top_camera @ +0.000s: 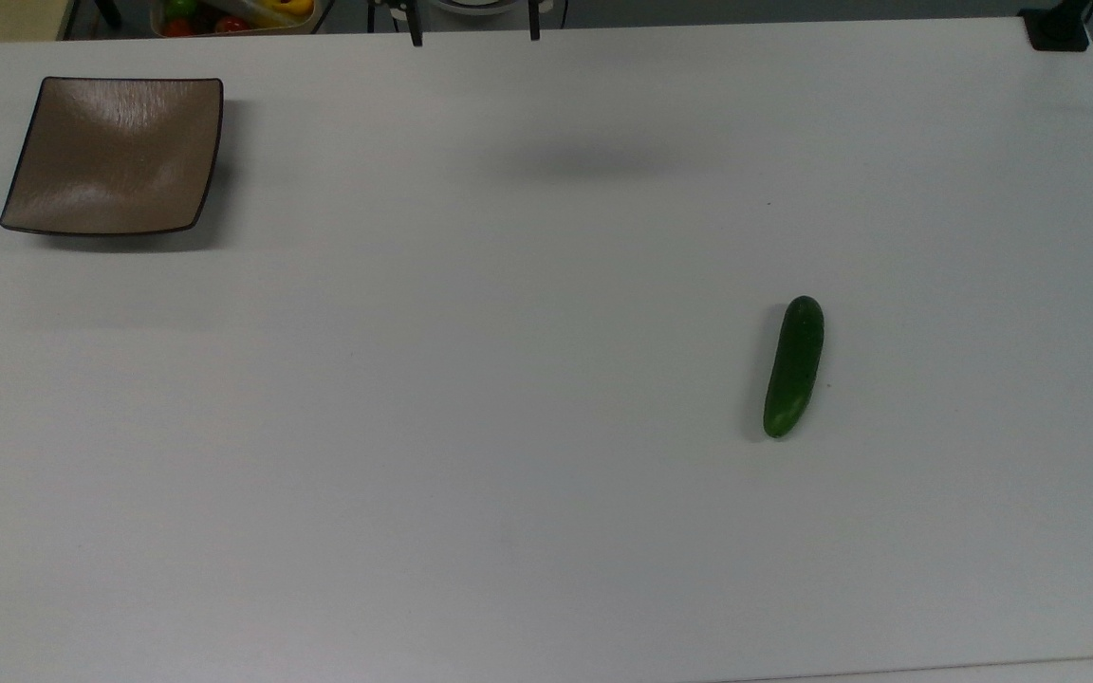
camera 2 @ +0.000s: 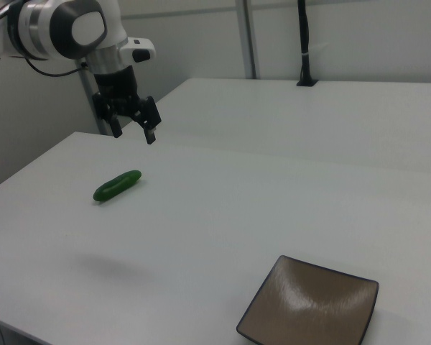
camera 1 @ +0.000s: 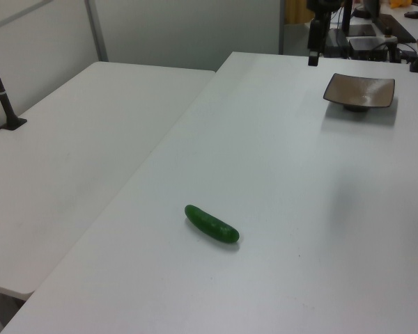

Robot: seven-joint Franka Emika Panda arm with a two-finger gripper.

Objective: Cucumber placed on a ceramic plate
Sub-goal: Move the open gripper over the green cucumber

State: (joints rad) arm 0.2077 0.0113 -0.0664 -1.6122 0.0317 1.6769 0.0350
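In the top view, the short, smooth dark green cucumber [top_camera: 794,366] lay on the white table [top_camera: 509,427] toward the top view's right, well apart from the square glossy brown ceramic plate [top_camera: 115,156] at the far left corner, with the gripper's two dark fingertips [top_camera: 415,36] spread wide at the far edge. In the left view, the cucumber [camera 1: 211,223] rested near the camera and the plate [camera 1: 359,91] stood far off toward the left view's right. In the right view, the black two-finger gripper [camera 2: 135,131] hung above the table with its fingers parted and empty, well short of the cucumber [camera 2: 117,185], while the plate [camera 2: 309,304] sat near at the right view's lower right.
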